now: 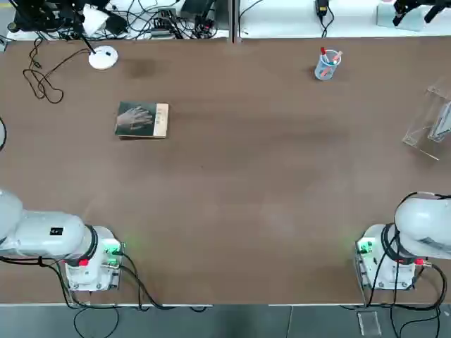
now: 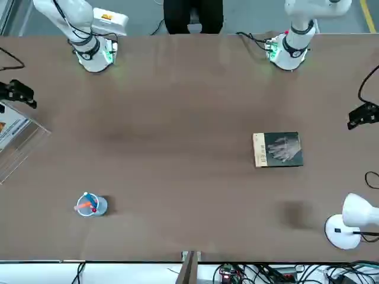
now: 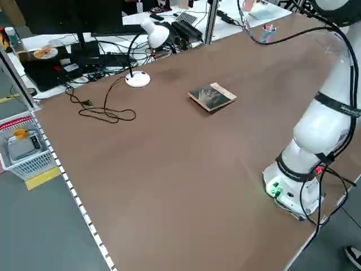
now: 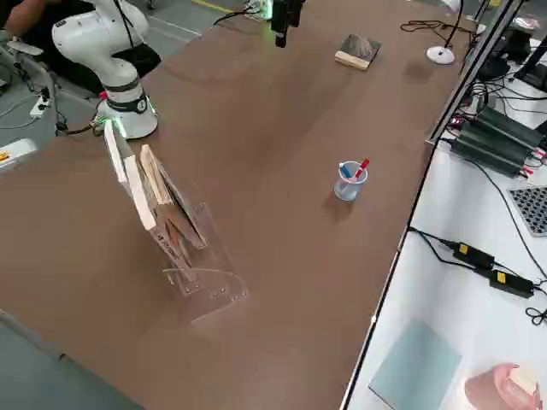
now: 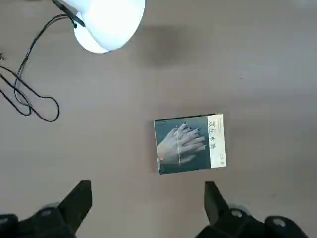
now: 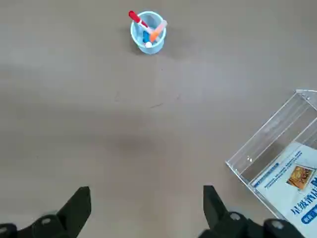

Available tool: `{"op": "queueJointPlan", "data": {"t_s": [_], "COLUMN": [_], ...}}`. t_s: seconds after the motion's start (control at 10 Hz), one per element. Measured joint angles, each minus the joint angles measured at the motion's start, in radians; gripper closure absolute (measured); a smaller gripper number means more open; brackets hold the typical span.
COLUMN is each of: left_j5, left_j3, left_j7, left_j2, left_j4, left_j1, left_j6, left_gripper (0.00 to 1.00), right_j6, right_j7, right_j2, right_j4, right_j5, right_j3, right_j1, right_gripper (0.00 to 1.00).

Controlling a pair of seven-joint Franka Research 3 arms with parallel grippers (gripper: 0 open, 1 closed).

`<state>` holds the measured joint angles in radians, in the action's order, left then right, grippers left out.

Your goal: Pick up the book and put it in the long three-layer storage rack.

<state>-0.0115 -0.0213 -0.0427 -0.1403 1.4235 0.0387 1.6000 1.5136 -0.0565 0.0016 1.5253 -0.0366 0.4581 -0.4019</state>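
In the top view, the book point(image 1: 142, 120) lies flat on the counter point(image 1: 239, 190) at about ten o'clock from centre, cover up, tan strip toward the centre, with a white desk lamp point(image 1: 103, 58) and its loose cable point(image 1: 41, 77) just beyond it. The left gripper point(image 5: 143, 208) hangs above it, jaws spread wide and holding nothing. A flat, thin book gives the fingers little edge to catch; they could skid across the cover, or push it toward the cable.

Further right, at one o'clock, stands a small cup of pens point(image 1: 327, 65), and at three o'clock the long three-layer storage rack point(image 1: 432, 123), well apart from the book. The carry crosses nearly the whole counter, so a handover or long reach may be needed. The right gripper point(image 6: 144, 210) is likewise wide open and empty, above bare counter near the rack.

The rack is cut off at the top view's edge; it appears already to hold books, so which tier is free is hard to tell.
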Motion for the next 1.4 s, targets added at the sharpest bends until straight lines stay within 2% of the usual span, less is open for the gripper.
{"op": "queueJointPlan", "data": {"t_s": [0.6, 0.8, 0.9, 1.1, 1.4], "left_j5": [-0.004, -0.042, -0.08, -0.139, -0.194], "left_j3": [-0.001, -0.001, -0.001, 0.0, 0.0], "left_j7": [-0.008, -0.028, -0.04, -0.112, -0.231], "left_j2": [0.0, -0.005, -0.011, -0.031, -0.059], "left_j4": [0.0, 0.01, 0.029, 0.097, 0.254], "left_j1": [0.0, -0.004, -0.013, -0.041, -0.092], "left_j6": [-0.002, -0.006, 0.002, 0.089, 0.25], "left_gripper": [0.0, 0.0, 0.0, 0.0, 0.0], "right_j6": [-0.01, -0.012, -0.012, -0.012, -0.012], "right_j7": [0.0, 0.0, 0.0, 0.0, 0.0], "right_j2": [0.0, 0.0, 0.0, 0.0, 0.0], "right_j4": [-0.01, -0.011, -0.011, -0.011, -0.011], "right_j5": [0.0, 0.0, 0.0, 0.009, 0.015], "right_j3": [0.002, 0.007, 0.009, 0.014, 0.014], "right_j1": [-0.004, 0.004, 0.012, 0.024, 0.028], "right_gripper": [0.0, 0.0, 0.0, 0.0, 0.0]}}
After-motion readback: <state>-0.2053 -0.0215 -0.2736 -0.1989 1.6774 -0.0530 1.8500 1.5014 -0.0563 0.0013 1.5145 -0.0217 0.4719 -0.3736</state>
